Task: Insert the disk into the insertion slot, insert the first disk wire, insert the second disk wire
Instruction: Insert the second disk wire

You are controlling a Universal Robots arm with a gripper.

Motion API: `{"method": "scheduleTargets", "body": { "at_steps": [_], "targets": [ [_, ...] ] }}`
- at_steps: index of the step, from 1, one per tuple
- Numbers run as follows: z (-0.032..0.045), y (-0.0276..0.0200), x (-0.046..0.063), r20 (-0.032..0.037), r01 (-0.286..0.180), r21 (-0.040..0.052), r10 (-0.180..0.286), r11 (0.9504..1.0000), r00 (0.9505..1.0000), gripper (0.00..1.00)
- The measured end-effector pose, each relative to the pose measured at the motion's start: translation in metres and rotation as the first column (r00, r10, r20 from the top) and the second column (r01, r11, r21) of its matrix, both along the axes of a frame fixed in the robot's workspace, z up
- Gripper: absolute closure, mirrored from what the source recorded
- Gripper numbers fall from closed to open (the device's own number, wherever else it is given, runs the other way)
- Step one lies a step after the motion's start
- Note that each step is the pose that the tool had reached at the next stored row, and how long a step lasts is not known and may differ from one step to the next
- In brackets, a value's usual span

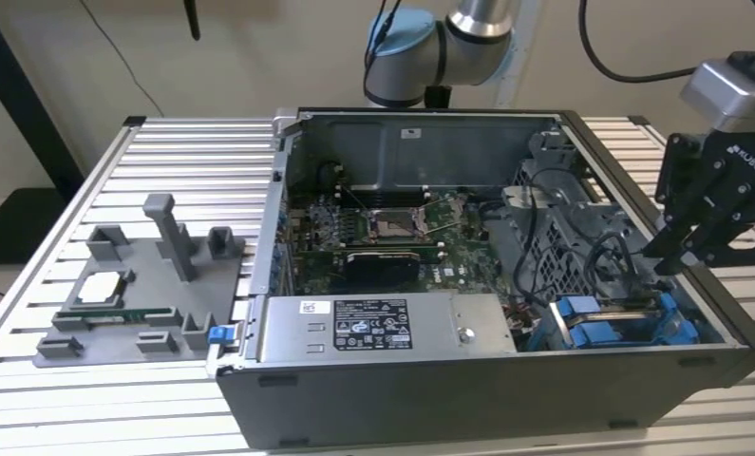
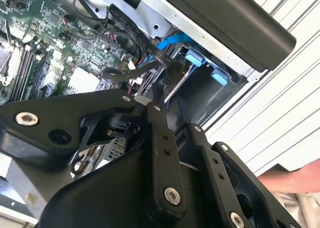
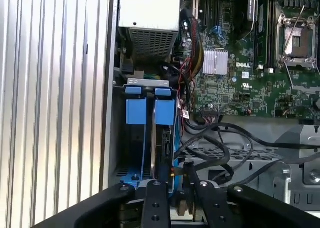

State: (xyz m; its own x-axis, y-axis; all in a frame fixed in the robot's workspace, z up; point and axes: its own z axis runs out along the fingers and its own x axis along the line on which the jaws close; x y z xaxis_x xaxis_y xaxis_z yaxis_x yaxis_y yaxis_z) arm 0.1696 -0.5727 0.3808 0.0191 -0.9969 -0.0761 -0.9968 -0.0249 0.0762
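The tool (image 3: 176,184) hangs just beside the disk (image 3: 164,138) in the insertion slot (image 3: 145,82).

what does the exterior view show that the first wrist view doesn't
The exterior view adds the grey fixture tray of parts at the exterior view's left and the arm's blue-capped joint. The first wrist view adds a finned silver heatsink. Both show the gripper, the motherboard and the power-supply box.
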Motion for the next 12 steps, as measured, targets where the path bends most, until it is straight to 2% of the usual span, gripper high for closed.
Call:
{"method": "scheduleTargets", "body": {
  "at_steps": [3,4,6,12],
  "targets": [
    [0.0007,0.0000,0.0000,0.0265,0.000,0.0004,0.000,1.0000,0.9996,0.00],
    [0.0022,0.0000,0.0001,0.0307,0.000,0.0004,0.000,1.0000,0.9995,0.00],
    [0.0052,0.0001,0.0001,0.0346,0.000,0.0005,0.000,1.0000,0.9994,0.00],
    [0.0054,0.0001,0.0002,0.0362,0.000,0.0006,0.000,1.0000,0.9993,0.00]
  ]
}}
